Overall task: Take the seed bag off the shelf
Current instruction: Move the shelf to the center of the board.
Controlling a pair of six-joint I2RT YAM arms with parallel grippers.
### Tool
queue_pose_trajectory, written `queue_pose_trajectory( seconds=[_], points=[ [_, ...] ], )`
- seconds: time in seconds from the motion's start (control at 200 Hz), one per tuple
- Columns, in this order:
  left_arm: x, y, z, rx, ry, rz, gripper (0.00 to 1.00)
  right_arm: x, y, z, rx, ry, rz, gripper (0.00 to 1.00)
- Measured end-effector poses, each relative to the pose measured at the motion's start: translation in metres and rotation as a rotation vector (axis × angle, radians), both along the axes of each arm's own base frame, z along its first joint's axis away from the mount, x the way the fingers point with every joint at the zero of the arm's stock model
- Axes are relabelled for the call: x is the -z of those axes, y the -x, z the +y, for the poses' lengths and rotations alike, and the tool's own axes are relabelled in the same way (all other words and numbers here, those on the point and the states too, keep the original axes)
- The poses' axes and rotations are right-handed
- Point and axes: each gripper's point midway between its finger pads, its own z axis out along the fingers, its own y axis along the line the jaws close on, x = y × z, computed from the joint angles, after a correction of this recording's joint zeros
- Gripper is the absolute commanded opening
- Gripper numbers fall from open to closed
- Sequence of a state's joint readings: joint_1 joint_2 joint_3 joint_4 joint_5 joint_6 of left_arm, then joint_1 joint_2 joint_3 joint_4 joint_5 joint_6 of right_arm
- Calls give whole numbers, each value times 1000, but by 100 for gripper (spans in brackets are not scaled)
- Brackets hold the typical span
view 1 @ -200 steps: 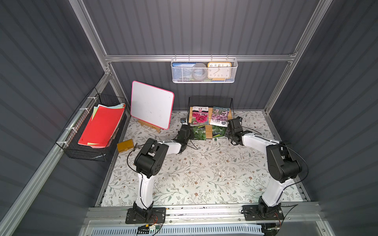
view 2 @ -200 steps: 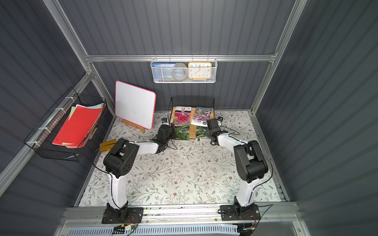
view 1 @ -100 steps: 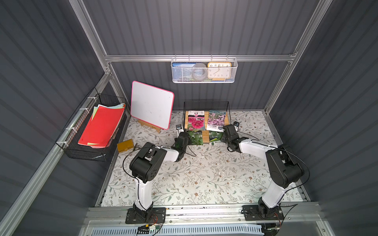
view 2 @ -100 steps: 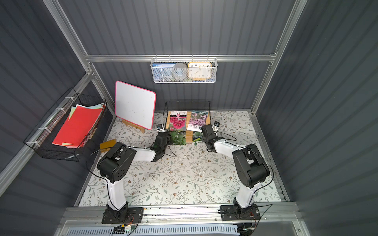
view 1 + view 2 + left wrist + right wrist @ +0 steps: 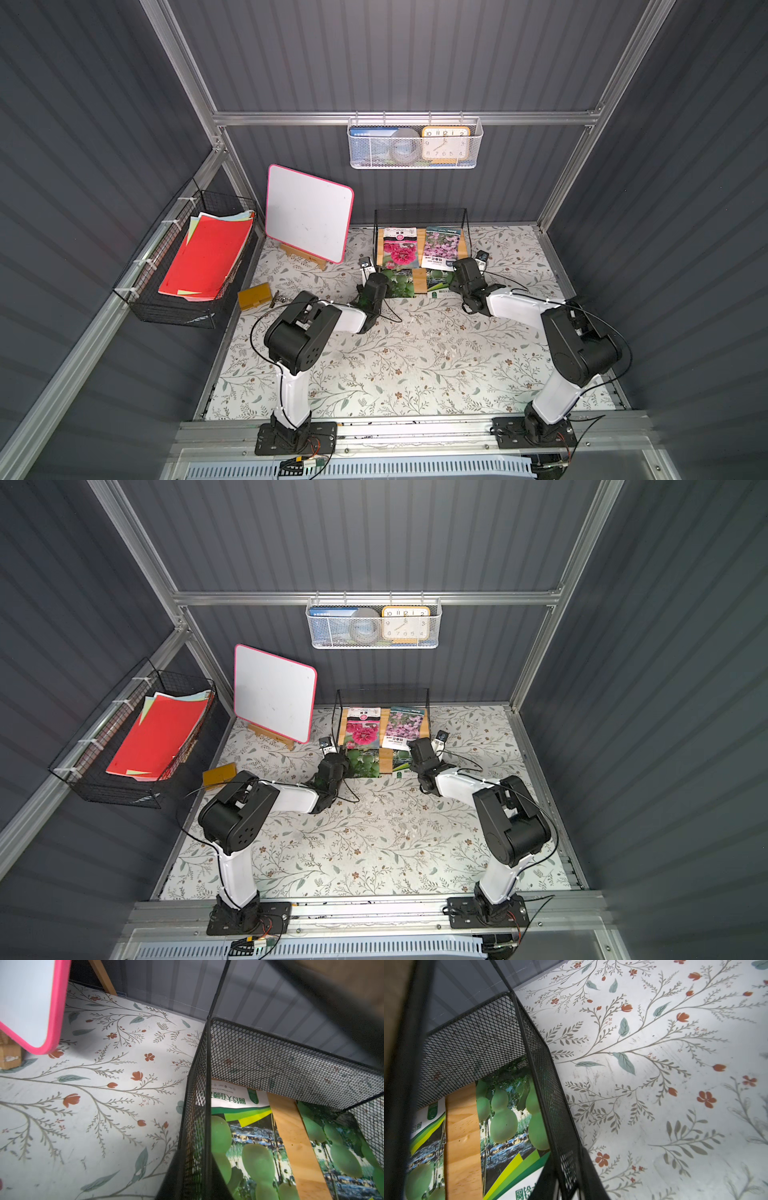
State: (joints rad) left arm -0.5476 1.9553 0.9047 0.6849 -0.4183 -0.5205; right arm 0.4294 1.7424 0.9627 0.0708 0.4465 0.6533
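Left gripper [image 5: 195, 1184] and right gripper [image 5: 566, 1180] are each clamped narrow on a mesh side wall of the shelf [image 5: 420, 281], one per side. The pink-flower seed bag [image 5: 400, 251] lies flat on the shelf's upper board, the gourd seed bag [image 5: 399, 283] on the lower. Hazard: an uneven pull would probably tilt the shelf and spill the loose bags.

Dark grey ribbed walls [image 5: 415, 54], aluminium frame rails [image 5: 291, 118], pale floral-patterned floor [image 5: 415, 365], white mesh basket [image 5: 415, 166] hung high
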Motion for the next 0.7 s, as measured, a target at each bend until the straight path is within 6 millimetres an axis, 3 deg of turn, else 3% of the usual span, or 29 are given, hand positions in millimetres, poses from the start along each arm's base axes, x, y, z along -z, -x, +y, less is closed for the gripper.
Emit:
queue_pose_trajectory(
  seconds=[0.25, 0.48, 0.695],
  points=[
    [0, 1, -2, -3, 3, 2, 7, 1, -6, -1, 25, 3, 0, 0],
    [0, 1, -5, -18, 58, 11, 36, 1, -15, -1, 37, 2, -4, 0],
    [3, 3, -8, -25, 102, 31, 42, 1, -18, 1, 31, 2, -2, 0]
  ],
)
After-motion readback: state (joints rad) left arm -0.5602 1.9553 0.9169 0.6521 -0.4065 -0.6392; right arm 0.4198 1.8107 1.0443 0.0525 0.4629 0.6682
